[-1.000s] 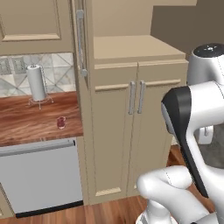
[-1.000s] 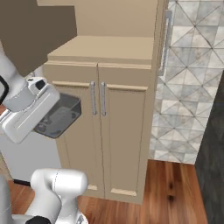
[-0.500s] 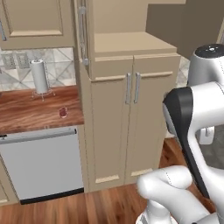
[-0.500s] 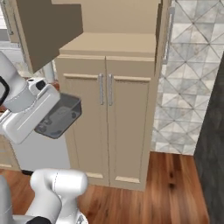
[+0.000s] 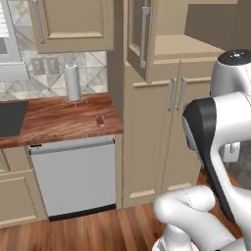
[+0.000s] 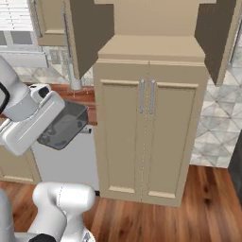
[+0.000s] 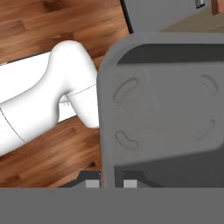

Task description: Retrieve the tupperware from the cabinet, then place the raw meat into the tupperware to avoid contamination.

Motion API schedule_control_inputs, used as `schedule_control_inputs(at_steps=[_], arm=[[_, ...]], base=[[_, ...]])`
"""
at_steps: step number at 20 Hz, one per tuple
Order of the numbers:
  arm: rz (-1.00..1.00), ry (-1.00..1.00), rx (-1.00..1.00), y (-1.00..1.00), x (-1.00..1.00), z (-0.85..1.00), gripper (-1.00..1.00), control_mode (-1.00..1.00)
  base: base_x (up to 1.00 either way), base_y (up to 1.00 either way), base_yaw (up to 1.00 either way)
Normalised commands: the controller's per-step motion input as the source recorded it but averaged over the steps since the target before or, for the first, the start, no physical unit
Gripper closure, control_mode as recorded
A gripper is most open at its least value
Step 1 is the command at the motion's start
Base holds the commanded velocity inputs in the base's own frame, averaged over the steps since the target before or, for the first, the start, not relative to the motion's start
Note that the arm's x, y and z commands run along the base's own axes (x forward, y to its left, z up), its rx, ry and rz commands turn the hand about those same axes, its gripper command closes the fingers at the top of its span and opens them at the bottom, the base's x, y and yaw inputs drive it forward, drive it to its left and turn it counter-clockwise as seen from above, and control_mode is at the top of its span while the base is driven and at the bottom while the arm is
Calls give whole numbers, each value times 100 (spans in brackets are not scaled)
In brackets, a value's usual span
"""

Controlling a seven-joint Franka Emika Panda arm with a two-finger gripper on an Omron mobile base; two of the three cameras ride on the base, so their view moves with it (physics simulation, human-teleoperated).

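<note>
End effector [image 7: 105, 183] clamped on the near wall of the tupperware [image 6: 64, 125], carried above wooden floor [image 7: 52, 24]; raw meat [image 5: 100, 120] rests on bench [image 5: 54, 122].

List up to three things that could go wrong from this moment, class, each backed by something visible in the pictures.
1. The gripper pinches only one wall of the tupperware, which hangs tilted, so it might slip or swing.
2. The raw meat sits near the counter front edge; setting the container down carelessly could nudge it off.
3. The cabinet upper doors stand open, so the arm might clip one.
</note>
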Motion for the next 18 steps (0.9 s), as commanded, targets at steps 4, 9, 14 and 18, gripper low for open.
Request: schedule_control_inputs(at_steps=[4, 9, 14, 18], arm=[[0, 0, 0, 0, 0, 0, 100, 100], [0, 0, 0, 0, 0, 0, 100, 100], [0, 0, 0, 0, 0, 0, 100, 100], [0, 0, 0, 0, 0, 0, 100, 100]], base=[[-3, 78, -3], [0, 77, -5], [0, 74, -5], [0, 68, -6]])
